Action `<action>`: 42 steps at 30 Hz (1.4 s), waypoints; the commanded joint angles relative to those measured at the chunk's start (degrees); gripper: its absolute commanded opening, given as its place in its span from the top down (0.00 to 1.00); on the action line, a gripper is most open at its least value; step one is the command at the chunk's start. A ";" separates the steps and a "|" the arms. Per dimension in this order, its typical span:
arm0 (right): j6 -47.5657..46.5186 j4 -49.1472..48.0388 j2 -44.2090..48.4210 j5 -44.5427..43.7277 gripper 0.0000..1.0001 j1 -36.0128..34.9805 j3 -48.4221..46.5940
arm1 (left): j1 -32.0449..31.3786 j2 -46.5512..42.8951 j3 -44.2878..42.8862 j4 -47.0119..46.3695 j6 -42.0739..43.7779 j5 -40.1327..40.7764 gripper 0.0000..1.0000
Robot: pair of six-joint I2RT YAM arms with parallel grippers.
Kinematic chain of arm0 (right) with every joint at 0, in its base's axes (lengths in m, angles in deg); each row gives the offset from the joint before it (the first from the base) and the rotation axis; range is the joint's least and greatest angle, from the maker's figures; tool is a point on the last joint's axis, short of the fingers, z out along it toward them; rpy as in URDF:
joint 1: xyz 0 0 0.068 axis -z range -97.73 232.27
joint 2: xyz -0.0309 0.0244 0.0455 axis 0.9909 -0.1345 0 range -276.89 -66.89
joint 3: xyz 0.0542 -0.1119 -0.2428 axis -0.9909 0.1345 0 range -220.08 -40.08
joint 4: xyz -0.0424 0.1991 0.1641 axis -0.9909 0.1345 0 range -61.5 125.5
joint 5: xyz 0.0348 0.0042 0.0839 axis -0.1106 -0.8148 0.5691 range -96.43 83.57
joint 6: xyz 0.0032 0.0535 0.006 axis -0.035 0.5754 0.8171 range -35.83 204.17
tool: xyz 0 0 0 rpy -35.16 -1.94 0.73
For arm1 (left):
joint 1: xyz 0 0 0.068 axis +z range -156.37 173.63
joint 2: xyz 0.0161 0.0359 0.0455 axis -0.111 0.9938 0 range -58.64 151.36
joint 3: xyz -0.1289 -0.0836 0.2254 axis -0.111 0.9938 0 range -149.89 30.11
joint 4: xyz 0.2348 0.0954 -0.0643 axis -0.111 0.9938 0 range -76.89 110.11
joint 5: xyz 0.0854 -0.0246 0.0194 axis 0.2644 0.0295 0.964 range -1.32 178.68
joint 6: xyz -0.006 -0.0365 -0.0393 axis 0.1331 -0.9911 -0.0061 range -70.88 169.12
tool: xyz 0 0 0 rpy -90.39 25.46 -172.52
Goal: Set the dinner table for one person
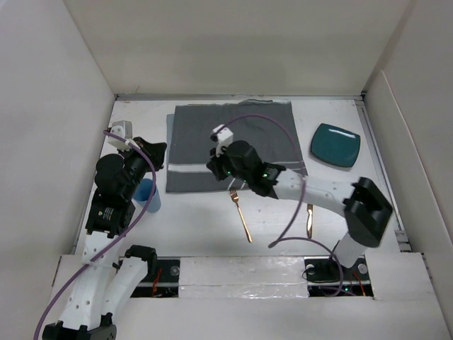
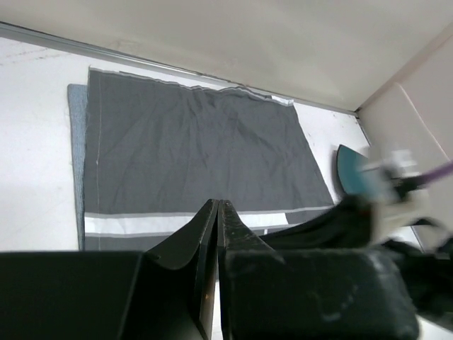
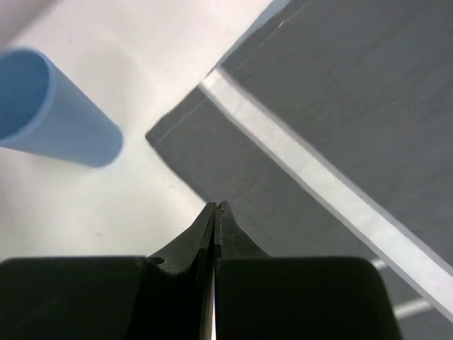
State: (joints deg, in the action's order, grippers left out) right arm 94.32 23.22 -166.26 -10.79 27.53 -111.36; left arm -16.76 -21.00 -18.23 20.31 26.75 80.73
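Note:
The dinner table (image 1: 191,227) is a white tabletop. A grey placemat with white stripes (image 1: 233,145) lies flat at its back middle. A gold fork (image 1: 241,212) and a gold knife (image 1: 309,219) lie in front of it, and a teal plate (image 1: 335,144) sits to its right. A blue cup (image 1: 149,195) stands by the left arm. My left gripper (image 1: 161,150) is shut and empty at the placemat's left edge (image 2: 198,149). My right gripper (image 1: 211,167) is shut over the placemat's near striped edge (image 3: 297,163), with nothing visible between its fingers.
White walls enclose the table on the left, back and right. In the right wrist view the blue cup (image 3: 49,106) lies to the upper left, past the placemat's corner. The teal plate (image 2: 352,170) and my blurred right arm show at the right of the left wrist view.

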 commanded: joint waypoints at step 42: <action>48.90 -53.00 -0.38 24.59 0.45 87.00 46.94 | -4.28 -1.53 -0.70 -1.93 1.45 -4.19 0.70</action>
State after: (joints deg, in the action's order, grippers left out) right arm 141.03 -27.13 -166.42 15.37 114.15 -62.19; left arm -20.89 -22.77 -18.12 20.27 27.29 76.84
